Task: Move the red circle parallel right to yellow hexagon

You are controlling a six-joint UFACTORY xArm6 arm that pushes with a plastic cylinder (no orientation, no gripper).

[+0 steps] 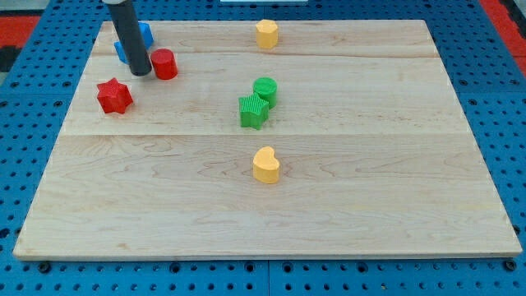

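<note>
I have my tip (139, 72) set down on the tabletop (345, 205) at the view's upper left, just on the view's left side of the red circle (164, 63) and, as far as I can tell, touching it or nearly so. That placing makes sense to me: the red circle has to travel toward the view's right, so the rod needs to sit behind it on the left to shove it that way.

The yellow hexagon (265, 34) stands well apart, near the view's top edge at the middle, a little higher in the view than the red circle. I judge the push must run rightward and slightly upward, passing the hexagon without knocking it, to finish level with it on its right.

A blue block (145, 36) lies partly hidden behind the rod; its shape I cannot make out. A red star (114, 95) sits just below and left of my tip, clear of the path.

The rod comes down from the view's top, leaning slightly. There is no hand on this arm, so nothing is grasped.
</note>
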